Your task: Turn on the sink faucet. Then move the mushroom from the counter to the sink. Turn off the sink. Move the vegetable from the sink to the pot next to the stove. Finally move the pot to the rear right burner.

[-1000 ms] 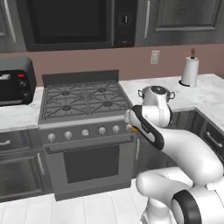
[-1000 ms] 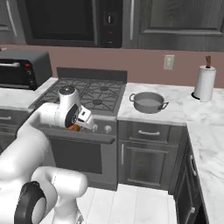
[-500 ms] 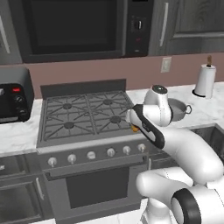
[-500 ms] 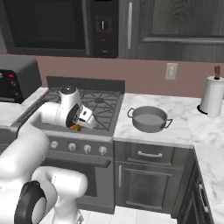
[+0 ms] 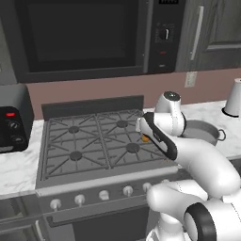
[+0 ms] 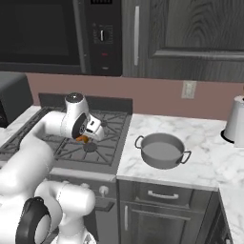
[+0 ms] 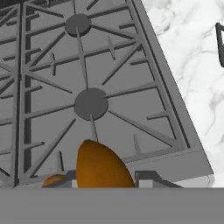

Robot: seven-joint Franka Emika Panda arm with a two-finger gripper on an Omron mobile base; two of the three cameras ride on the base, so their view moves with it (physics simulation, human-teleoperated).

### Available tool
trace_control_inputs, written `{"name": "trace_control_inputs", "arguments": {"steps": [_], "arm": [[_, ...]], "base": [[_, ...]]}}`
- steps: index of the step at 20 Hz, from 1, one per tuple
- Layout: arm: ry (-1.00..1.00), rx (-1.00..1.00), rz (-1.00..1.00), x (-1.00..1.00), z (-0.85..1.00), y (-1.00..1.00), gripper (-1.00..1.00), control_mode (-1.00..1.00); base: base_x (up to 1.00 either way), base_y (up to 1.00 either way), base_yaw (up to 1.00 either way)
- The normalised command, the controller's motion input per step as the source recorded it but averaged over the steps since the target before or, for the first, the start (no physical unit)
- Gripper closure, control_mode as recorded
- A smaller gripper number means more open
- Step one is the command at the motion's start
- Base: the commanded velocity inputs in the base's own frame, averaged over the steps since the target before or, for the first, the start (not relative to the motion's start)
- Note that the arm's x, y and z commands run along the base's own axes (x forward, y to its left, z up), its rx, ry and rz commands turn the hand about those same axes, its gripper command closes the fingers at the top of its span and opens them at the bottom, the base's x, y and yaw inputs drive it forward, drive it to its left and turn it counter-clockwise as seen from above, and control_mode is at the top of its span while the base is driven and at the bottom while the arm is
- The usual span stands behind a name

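My gripper [image 7: 105, 179] is shut on the orange-brown mushroom [image 7: 103, 168], which bulges up between the two fingertips. It hangs just above the right side of the stove grate [image 7: 131, 118], over the front right burner [image 7: 91, 104]. The same mushroom [image 5: 145, 138] shows as a small orange spot under the white hand, also from the other side [image 6: 83, 138]. The grey pot [image 6: 164, 162] stands empty on the marble counter just right of the stove, a short way right of my gripper [image 6: 86, 138]. Its rim [image 5: 200, 126] peeks out behind my arm.
A microwave [image 5: 80, 37] hangs above the stove and a dark toaster oven [image 5: 12, 122] stands on the counter to its left. A white paper towel roll [image 6: 236, 119] stands far right on the marble counter [image 6: 209, 167]. Stove knobs [image 5: 103, 195] line the front.
The whole picture has shifted and grown: the base has driven closer to the stove. The gripper keeps the mushroom held in the same way.
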Motion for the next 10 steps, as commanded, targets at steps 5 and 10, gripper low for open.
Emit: {"name": "trace_control_inputs", "arguments": {"steps": [5,10], "arm": [[0.00,0.00,0.00,0.00,0.00,0.00,1.00,1.00],[0.00,0.00,0.00,0.00,0.00,0.00,1.00,1.00]], "base": [[0.53,0.01,0.00],[0.22,0.00,0.00]]}}
